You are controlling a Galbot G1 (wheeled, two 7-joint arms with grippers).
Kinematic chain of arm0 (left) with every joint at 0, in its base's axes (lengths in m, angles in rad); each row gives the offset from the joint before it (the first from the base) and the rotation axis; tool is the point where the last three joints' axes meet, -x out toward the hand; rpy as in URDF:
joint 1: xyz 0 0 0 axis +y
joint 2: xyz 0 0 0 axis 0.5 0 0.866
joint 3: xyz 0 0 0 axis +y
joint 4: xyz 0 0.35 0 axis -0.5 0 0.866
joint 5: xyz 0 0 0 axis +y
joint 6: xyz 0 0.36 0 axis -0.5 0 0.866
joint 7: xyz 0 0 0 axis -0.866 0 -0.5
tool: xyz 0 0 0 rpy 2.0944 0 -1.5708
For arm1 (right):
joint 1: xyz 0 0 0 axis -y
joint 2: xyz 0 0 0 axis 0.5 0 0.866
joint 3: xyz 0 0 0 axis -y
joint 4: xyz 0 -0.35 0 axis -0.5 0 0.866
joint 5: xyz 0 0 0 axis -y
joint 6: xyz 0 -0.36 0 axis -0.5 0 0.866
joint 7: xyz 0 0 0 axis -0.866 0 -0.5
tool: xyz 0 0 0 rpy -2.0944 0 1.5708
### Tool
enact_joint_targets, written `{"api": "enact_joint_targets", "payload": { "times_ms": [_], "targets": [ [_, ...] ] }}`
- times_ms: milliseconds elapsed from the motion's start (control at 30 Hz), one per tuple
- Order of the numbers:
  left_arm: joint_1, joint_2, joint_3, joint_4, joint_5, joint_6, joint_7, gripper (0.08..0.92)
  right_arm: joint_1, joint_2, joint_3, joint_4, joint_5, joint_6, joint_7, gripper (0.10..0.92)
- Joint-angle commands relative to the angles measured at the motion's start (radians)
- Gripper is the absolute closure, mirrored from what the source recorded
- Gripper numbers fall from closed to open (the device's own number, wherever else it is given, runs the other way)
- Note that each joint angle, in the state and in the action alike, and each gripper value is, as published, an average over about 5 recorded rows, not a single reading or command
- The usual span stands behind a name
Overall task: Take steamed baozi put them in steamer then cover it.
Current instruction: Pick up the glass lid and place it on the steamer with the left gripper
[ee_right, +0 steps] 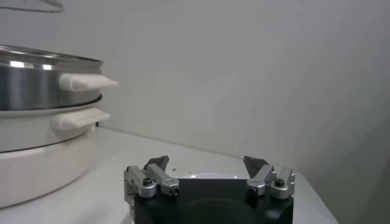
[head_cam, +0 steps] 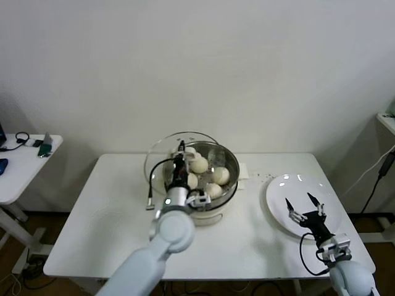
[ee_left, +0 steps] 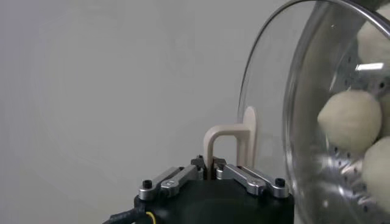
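Baozi [head_cam: 199, 164] — at least five cream-white buns — are seen lying inside the steamer [head_cam: 229, 188], a shiny steel basket with a perforated floor, set on a white pot base [head_cam: 210, 215] near the middle of the white table [head_cam: 111, 216]. Three of the buns are also visible through the glass in the left wrist view [ee_left: 350, 120]. The cover [head_cam: 162, 157], a clear glass lid with a metal rim, is held tilted over the steamer's left side, one edge raised above the basket and not seated on it. Its cream-white handle [ee_left: 228, 143] is clamped between the fingers of the left gripper [head_cam: 181, 161], which are drawn tight on the handle's upright bar; the grip is seen plainly in the left wrist view [ee_left: 211, 167]. The left arm [head_cam: 170, 231] is stretched forward from the table's near edge up to the lid.

The right gripper [head_cam: 304, 209] is held low over a flat white plate [head_cam: 281, 185] at the table's right side, well apart from the steamer — its jaws are spread wide and nothing is held between them [ee_right: 206, 170]. A small white side table [head_cam: 24, 163] with dark items on it is seen at far left
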State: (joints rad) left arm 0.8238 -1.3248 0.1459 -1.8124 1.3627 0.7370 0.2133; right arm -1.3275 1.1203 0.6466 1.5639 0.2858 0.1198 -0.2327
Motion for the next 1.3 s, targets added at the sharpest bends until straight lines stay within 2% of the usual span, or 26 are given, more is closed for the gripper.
{"api": "enact_joint_targets", "payload": {
  "times_ms": [33, 300, 1300],
  "targets": [
    [-0.047, -0.181, 0.039, 0.160, 0.073, 0.048, 0.029, 0.850, -0.001, 0.002, 0.006, -0.003, -0.006, 0.003, -0.002, 0.203],
    [-0.044, -0.207, 0.026, 0.203, 0.073, 0.048, 0.012, 0.850, -0.002, 0.007, 0.010, -0.010, -0.010, 0.009, -0.004, 0.203],
    [-0.058, -0.195, 0.025, 0.264, 0.079, 0.048, 0.003, 0.850, -0.008, 0.023, 0.019, -0.020, -0.017, 0.020, -0.014, 0.203]
  ]
}}
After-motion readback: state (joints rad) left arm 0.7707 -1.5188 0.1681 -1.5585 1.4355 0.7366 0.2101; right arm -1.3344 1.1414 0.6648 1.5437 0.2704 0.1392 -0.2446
